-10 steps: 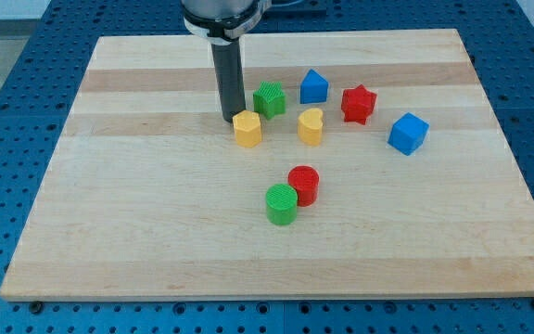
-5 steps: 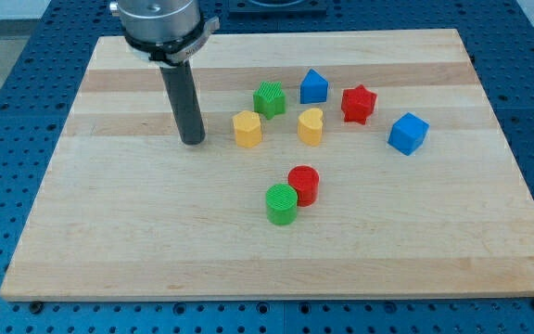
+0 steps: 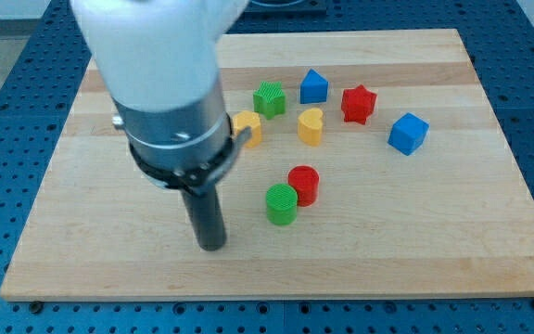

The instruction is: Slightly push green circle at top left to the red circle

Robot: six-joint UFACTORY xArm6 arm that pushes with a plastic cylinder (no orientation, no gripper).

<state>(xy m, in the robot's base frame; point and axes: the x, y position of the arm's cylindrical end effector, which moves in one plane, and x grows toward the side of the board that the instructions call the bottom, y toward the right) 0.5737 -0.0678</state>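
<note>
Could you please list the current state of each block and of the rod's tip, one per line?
My tip: on the board, left of and below the green circle, not touching.
Green circle: upright, touching the red circle.
Red circle: upright.
Yellow block: partly hidden by the arm.
Green block, blue block, red star, yellow heart, blue cube: resting apart.

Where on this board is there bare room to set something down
Free: the strip along the view's bottom edge of the board, and the right side below the blue cube. Crowded: the upper middle, and around my tip beside the green circle.
</note>
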